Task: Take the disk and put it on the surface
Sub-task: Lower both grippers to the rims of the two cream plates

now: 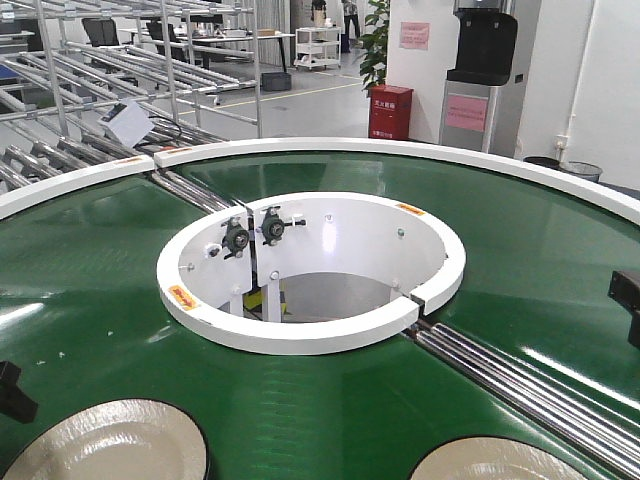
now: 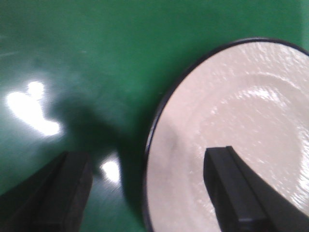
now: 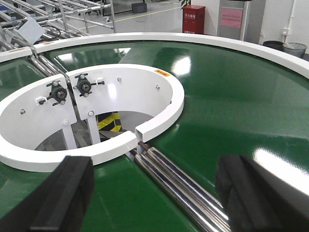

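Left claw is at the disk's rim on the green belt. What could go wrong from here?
1. The left claw is open astride the rim of the disk. The thin rim lies flat on the belt, so closing may slip off.
2. The left wrist view is blurred, perhaps from motion, so the grasp could miss the edge.

green conveyor belt [image 1: 520, 250] | white inner ring [image 1: 300, 335] | steel rollers [image 1: 520, 390] | red cabinet [image 1: 390, 112] | pipe racks [image 1: 120, 70]
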